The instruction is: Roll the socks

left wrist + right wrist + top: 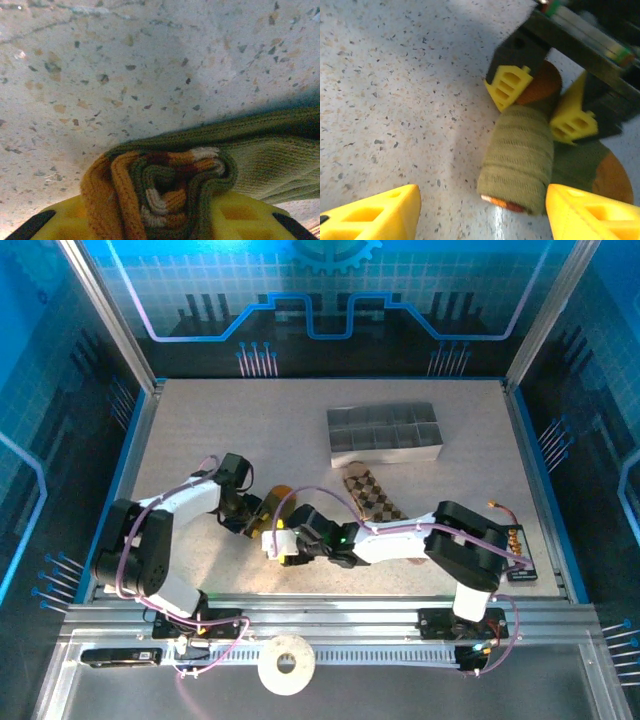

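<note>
The olive-green sock (517, 155) lies on the speckled table as a tight roll, its orange toe part (612, 177) still flat beside it. My left gripper (160, 222) is shut on one end of the roll (165, 185), where the orange and cream spiral shows between the yellow fingers (507, 85). My right gripper (482, 202) stands open at the roll's other end, the roll close to its right finger (590, 215) and not pinched. From above, both grippers (248, 515) (277, 542) meet at the olive sock (281, 494). The brown diamond-check sock (372, 495) lies flat to the right.
A grey compartment tray (385, 432) stands behind the check sock. A small black device with wires (518, 545) lies by the right edge. Bare tabletop (230, 430) stretches behind and left of the arms.
</note>
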Controlling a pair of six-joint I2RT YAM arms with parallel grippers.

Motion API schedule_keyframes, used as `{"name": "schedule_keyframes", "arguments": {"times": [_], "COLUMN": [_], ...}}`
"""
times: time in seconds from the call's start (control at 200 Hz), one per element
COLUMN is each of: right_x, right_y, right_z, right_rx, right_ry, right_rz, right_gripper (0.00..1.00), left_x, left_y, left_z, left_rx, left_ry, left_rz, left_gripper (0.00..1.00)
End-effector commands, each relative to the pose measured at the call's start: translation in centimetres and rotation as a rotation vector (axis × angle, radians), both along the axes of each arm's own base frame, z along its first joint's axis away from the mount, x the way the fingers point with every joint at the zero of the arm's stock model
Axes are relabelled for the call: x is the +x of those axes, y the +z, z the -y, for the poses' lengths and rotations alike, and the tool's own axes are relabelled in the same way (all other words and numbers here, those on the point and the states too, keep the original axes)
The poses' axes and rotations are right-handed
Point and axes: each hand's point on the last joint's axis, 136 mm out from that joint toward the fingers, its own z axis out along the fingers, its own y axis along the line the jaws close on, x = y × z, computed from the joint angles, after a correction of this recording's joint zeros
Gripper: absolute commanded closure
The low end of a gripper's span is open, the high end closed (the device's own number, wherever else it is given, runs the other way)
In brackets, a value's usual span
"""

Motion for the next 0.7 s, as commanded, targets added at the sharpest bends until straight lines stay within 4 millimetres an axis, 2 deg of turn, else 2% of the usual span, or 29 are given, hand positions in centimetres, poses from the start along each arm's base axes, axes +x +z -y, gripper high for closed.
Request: {"name": "schedule_keyframes", "arguments": {"times": [0.0, 0.085, 0.13, 0.295, 0.38, 0.425, 0.55, 0.695], "right_x": [2.5, 3.3, 3.6, 3.7, 3.5, 3.0, 1.0, -0.2], "right_y": [-0.8, -1.2, -1.7, -4.8, -6.1, -6.9, -8.0, -8.6], "right_z": [-0.7, -1.3, -1.4, -0.2, 0.9, 1.4, 2.1, 2.5], "right_rx": [-0.082, -0.101, -0.125, -0.208, -0.229, -0.233, -0.216, -0.203], "right_ry": [-0.04, -0.055, -0.061, -0.109, -0.15, -0.155, -0.133, -0.138], "right_rz": [0.144, 0.17, 0.169, 0.09, -0.005, -0.084, -0.315, -0.533], "right_gripper": [0.36, 0.38, 0.43, 0.78, 0.89, 0.92, 0.99, 1.0], "left_x": [-4.3, -4.2, -4.2, -3.9, -3.5, -3.2, -2.3, -1.6], "left_y": [-2.0, -2.0, -1.9, -1.4, -0.4, 0.4, 3.1, 5.2], "left_z": [-1.6, -1.5, -1.5, -1.3, -1.2, -1.1, -1.4, -2.3], "left_rx": [0.099, 0.093, 0.089, 0.082, 0.072, 0.07, 0.071, 0.05], "left_ry": [-0.035, -0.039, -0.039, -0.039, -0.038, -0.032, 0.006, 0.091], "left_rz": [-0.18, -0.179, -0.178, -0.162, -0.137, -0.118, -0.047, 0.013], "left_gripper": [0.65, 0.65, 0.64, 0.64, 0.6, 0.54, 0.27, 0.1]}}
